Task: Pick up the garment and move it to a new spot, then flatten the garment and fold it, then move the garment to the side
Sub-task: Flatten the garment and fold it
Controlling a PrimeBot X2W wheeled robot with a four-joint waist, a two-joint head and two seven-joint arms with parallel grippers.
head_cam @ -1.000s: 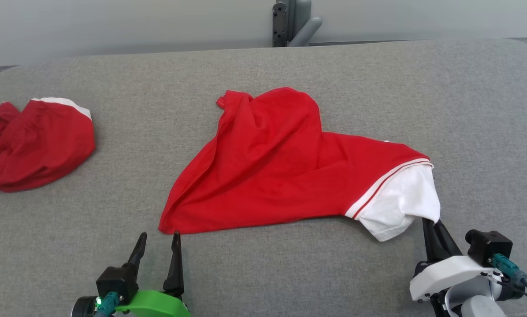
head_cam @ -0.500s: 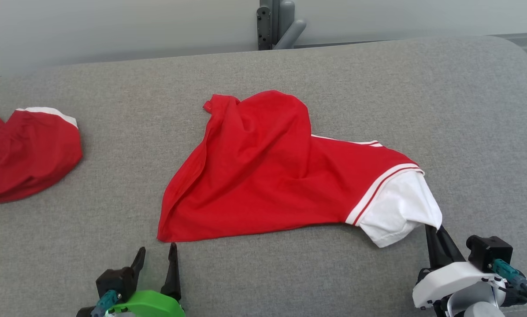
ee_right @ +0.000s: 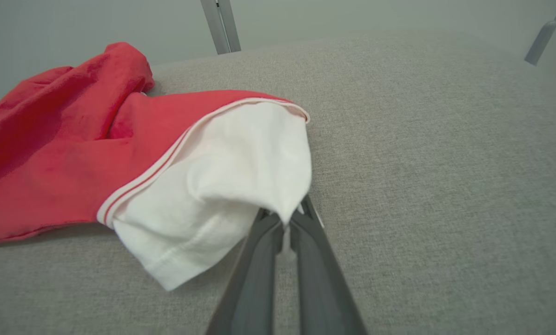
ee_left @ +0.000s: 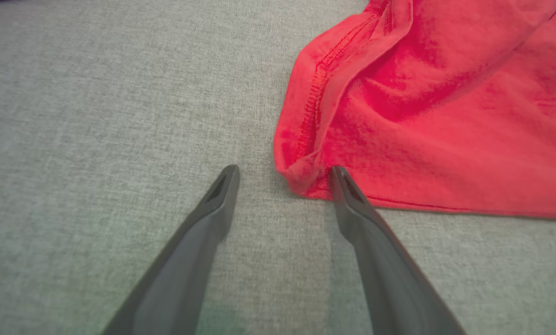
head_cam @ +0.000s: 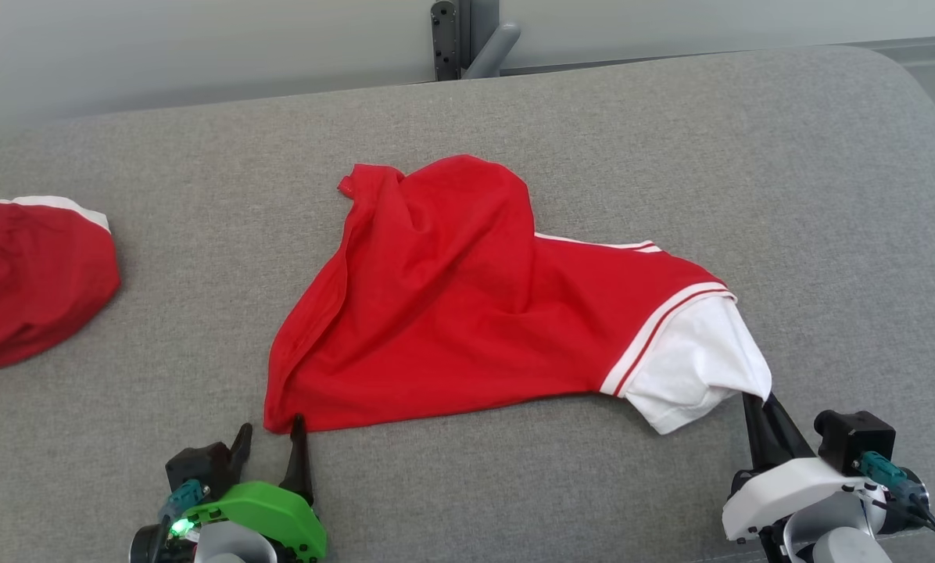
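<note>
A red garment (head_cam: 467,313) with a white sleeve (head_cam: 690,367) lies rumpled on the grey padded surface (head_cam: 788,195). My right gripper (head_cam: 755,400) is shut on the white sleeve's edge (ee_right: 287,204), lifting it slightly at the lower right. At the lower left my left gripper (head_cam: 270,434) stands open just in front of the garment's red hem corner (ee_left: 301,174). One fingertip (ee_left: 338,174) touches the hem, and the other (ee_left: 229,174) rests on bare fabric. The hem corner is between the jaws.
A second red garment (head_cam: 34,281) with white trim lies bunched at the far left edge. A grey metal post (head_cam: 467,35) stands behind the surface's back edge. Bare grey surface stretches to the right of the sleeve.
The camera has shifted, so the scene slid left. My left gripper has come up to the hem corner. The right gripper has drawn the sleeve out, uncovering a white stripe behind it.
</note>
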